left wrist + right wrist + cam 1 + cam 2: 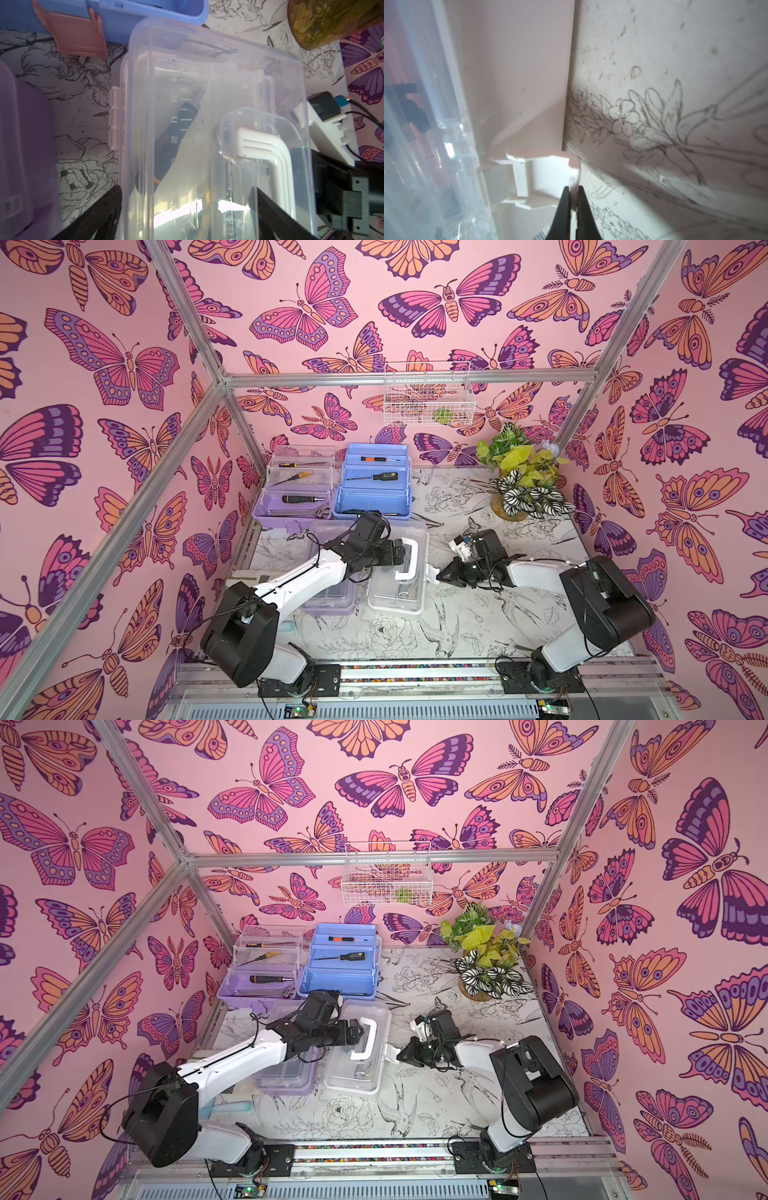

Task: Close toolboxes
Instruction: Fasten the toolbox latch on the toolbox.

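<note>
The right tool (573, 188) is pinching shut on the white latch (548, 176) of the white toolbox (399, 597), which is sitting mid-surface (478, 614), lid down, just beside a lilac toolbox (328, 599). The left tool (400, 551) is hanging wide open, empty, over its handle (414, 560).

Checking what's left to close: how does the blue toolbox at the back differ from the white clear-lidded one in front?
The blue toolbox stands open, trays stepped back with screwdrivers showing; the white toolbox has its lid down. Nothing touches the blue toolbox, while the right gripper pinches the white toolbox's latch. Both are plastic cases.
</note>
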Tool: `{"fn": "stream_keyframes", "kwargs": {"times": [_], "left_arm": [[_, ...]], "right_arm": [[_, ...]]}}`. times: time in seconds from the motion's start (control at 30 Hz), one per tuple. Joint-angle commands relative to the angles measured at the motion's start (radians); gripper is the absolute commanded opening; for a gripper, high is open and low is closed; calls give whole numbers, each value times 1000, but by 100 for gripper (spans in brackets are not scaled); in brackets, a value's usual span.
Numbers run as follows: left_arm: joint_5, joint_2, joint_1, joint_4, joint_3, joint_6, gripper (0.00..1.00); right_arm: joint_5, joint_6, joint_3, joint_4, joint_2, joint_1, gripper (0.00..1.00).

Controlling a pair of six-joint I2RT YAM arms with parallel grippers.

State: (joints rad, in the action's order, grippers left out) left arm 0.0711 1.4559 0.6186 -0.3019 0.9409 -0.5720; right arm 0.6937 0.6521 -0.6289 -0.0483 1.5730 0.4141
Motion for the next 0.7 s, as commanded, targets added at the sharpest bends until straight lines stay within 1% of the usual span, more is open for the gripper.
{"fn": "stream_keyframes", "kwargs": {"times": [0.0,0.1,0.3,0.67], "left_arm": [[-70,60,19,-191,-5,29,95],[-76,84,33,-197,10,31,95],[-72,119,46,-196,22,24,95],[-71,124,52,-194,24,12,95]], "right_arm": [[65,-89,-49,80,-69,8,11],[80,-79,-54,80,-92,6,12],[99,-61,-84,88,-95,7,17],[97,-57,-79,110,-164,21,26]]}}
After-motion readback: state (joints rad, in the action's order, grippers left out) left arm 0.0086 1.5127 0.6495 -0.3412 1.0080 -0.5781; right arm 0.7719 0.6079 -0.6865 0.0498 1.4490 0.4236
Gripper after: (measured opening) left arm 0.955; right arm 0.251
